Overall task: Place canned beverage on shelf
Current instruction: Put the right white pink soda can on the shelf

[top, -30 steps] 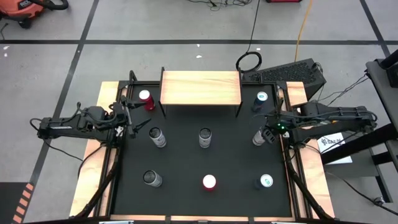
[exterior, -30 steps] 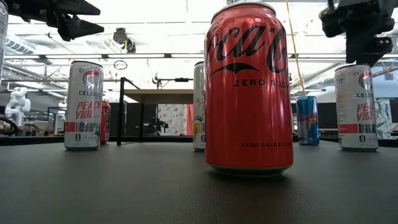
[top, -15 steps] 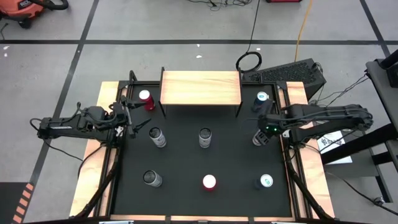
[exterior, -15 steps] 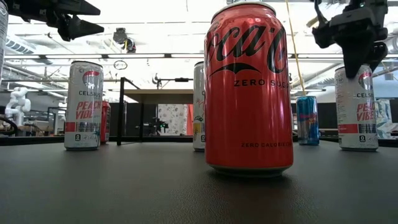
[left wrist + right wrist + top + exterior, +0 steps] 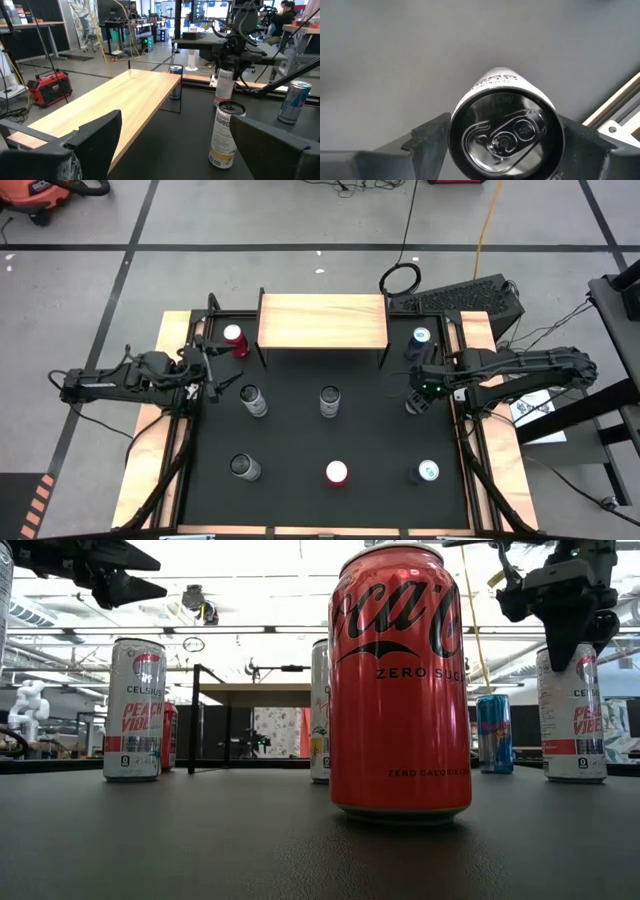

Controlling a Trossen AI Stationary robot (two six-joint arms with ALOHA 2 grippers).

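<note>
Near the mat's right edge, the right gripper (image 5: 502,150), fingers spread, hovers directly above the upright white can (image 5: 506,132), axis vertical, while the left gripper (image 5: 212,380) waits open beside the shelf (image 5: 322,321).

On the low view you can read "ZERO SUGAR" and "ZERO CALORIES" on the red can (image 5: 400,680), and "CELSIUS PEACH VIBE" on two white cans (image 5: 135,708) (image 5: 572,712).

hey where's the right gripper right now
In the high view the right gripper is on the mat's right side, directly above a white Celsius can, open fingers flanking its top, with the blue can nearest behind.
</note>
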